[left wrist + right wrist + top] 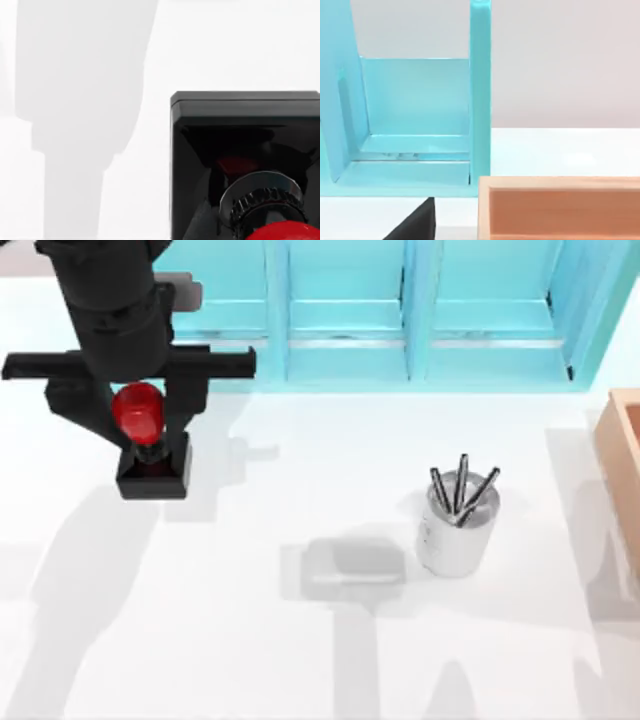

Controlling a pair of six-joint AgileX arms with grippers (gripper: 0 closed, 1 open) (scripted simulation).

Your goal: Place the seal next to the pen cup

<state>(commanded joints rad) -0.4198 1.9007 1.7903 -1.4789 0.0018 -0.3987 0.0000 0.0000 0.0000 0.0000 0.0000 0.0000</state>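
**Seal held at the table's left, pen cup well apart at the right**

Top view: the left gripper (140, 430) hangs over the table (250, 640) at about ten o'clock, its fingers closed on the red knob of the seal (150, 455), whose black base sits just below them. The pen cup (458, 530) stands at about four o'clock, well apart, with bare table between the two. A teal shelf unit (400, 320) runs along twelve o'clock, and a tan wooden box (622, 470) sits at the three o'clock edge.

Left wrist view: the seal (245, 165) appears close up, showing its ribbed metal collar beneath the knob.

Right wrist view: the shelf unit (420, 125) stands beside the wooden box (560, 207). Whether the right gripper is open or closed cannot be told.
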